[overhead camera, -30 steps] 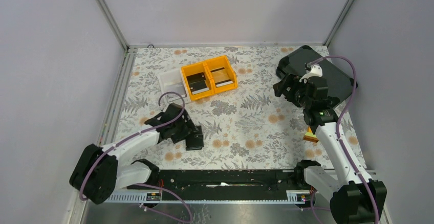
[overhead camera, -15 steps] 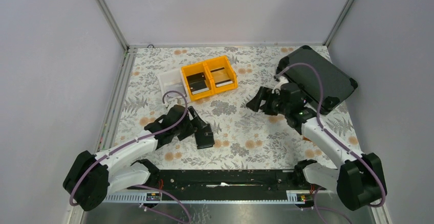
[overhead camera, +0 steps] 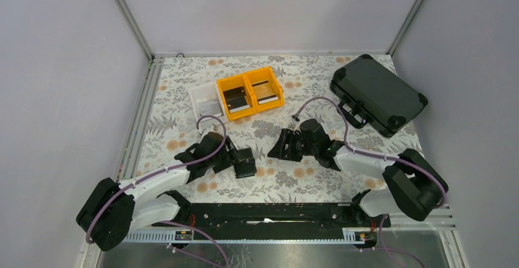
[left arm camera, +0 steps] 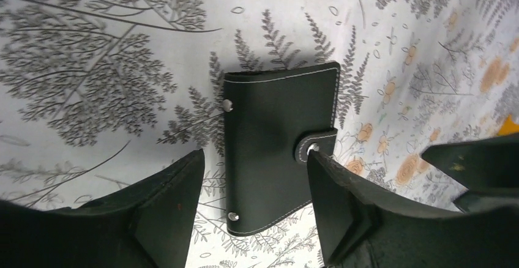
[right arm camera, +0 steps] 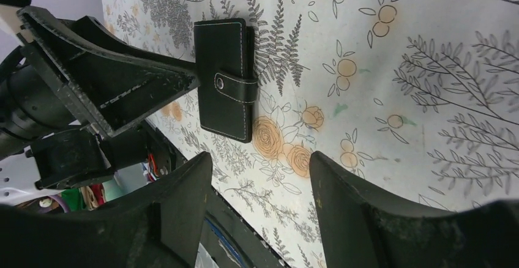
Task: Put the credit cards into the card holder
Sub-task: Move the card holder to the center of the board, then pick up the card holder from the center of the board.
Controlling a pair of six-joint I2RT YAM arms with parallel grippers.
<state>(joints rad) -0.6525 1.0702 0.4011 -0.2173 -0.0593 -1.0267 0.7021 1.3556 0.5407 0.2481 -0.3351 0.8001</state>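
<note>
Evidently both arms are gathered on the small black folding card holder [left arm camera: 278, 139], which lies shut on the floral tabletop [overhead camera: 294, 182] with its snap tab [left arm camera: 315, 145] fastened. The left gripper [left arm camera: 254, 170] is spread wide, one finger to each side of the holder with nothing in its grasp — probably placed to pin or steady it. The right gripper [right arm camera: 260, 176], likewise gaping and empty, points at the tab side, likely so it can pull the flap loose. The dark grey credit cards [overhead camera: 236, 102] rest in the compartments of the yellow plastic bin [overhead camera: 231, 79], well apart from the holder, so opening comes first.
</note>
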